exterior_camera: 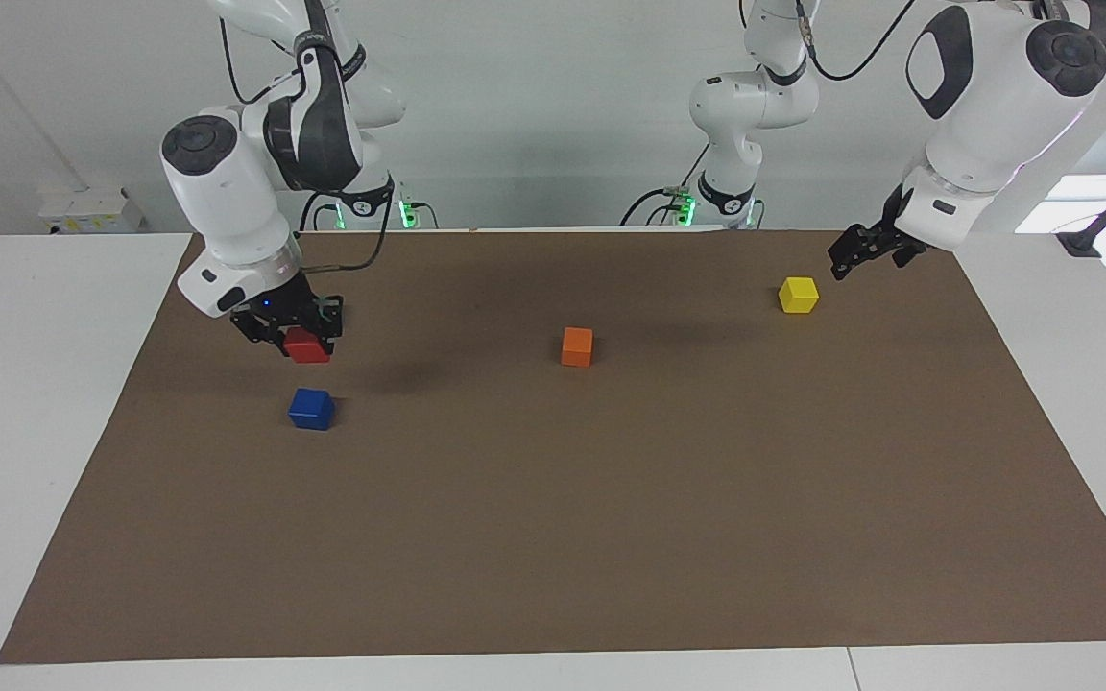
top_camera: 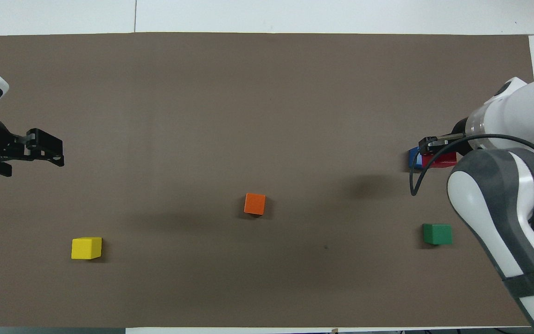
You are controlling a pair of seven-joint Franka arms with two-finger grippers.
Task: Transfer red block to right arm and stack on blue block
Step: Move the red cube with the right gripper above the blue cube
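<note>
Over the blue block (exterior_camera: 311,409), the right end effector (exterior_camera: 300,344) gripped the red block (exterior_camera: 307,346), seemingly light, rigid, by opposite faces; left end effector (exterior_camera: 858,255) waited open.

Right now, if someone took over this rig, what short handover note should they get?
Right gripper: shut on the red block, up in the air over the blue block.
Left gripper: open, holding nothing, waiting above the mat near the yellow block.
Done: the red block is in the right arm's grip.
Left: lower it onto the blue block, release, withdraw.
</note>
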